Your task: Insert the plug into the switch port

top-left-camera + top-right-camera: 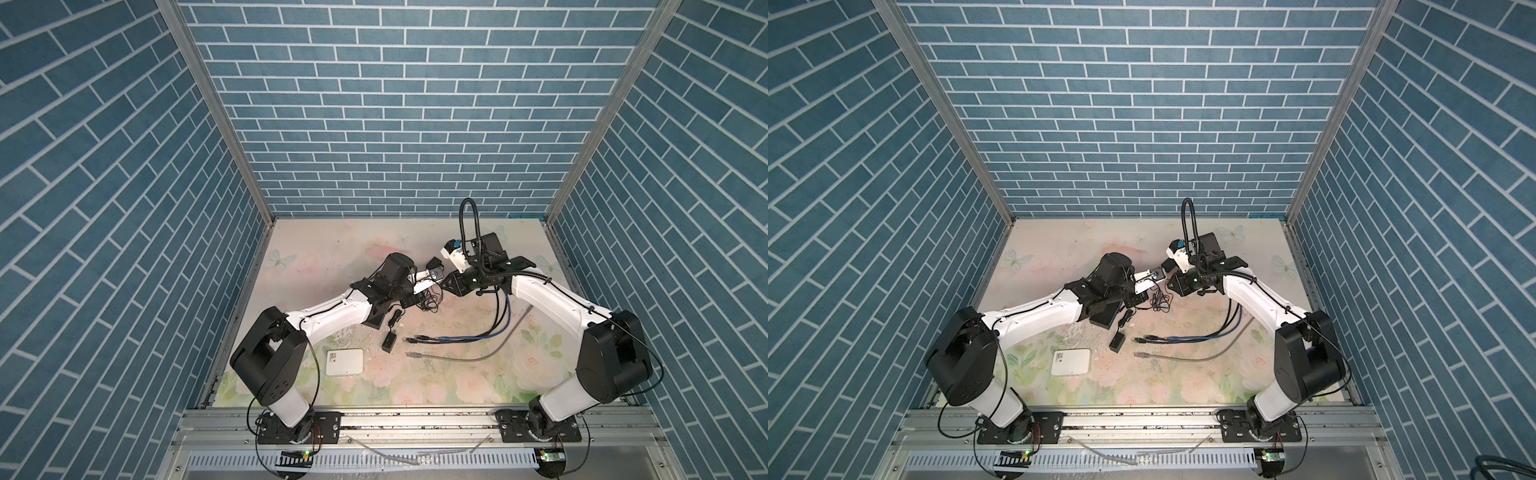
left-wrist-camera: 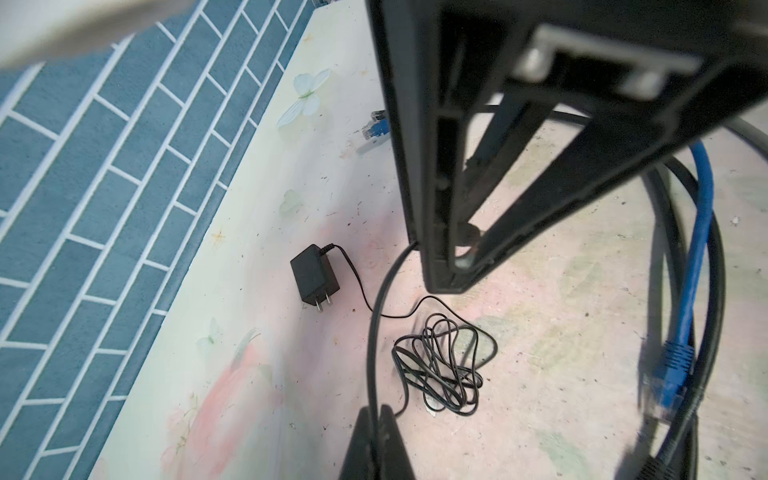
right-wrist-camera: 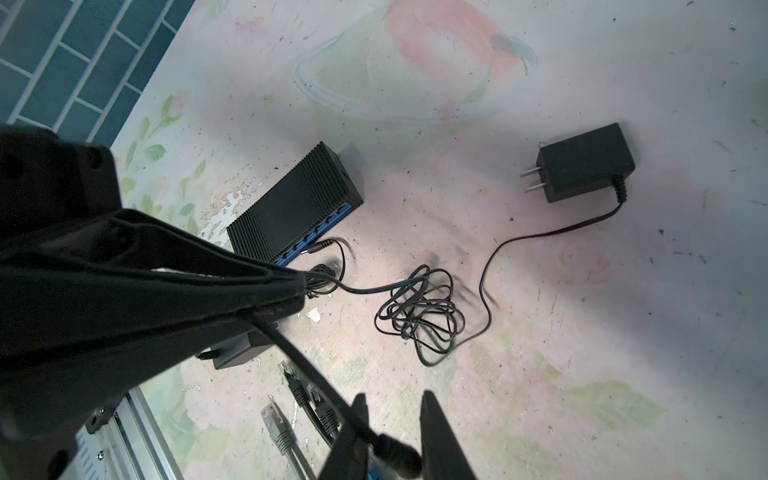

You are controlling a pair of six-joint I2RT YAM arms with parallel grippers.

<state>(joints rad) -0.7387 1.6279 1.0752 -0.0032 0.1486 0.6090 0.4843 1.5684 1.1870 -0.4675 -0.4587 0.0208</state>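
Black barrel plug: lifted off the pale floral table, lying in the gap between the fingers of the right claw; contact with either finger too blurred to tell.
Right claw: parted narrowly, somewhat wider than the plug.
Left claw: clamped tight on the thin black cord leading across to the plug.
Both claws: nearly meeting, tip to tip, in both top views.
Ribbed black switch box with blue port face: flat on the table, at about eight o'clock from the claw tips, apart from the plug.
Black wall adapter with two prongs: on the table at twelve o'clock from the claw tips.
Loose coil of the cord: on the table at six o'clock, just beside the claws.
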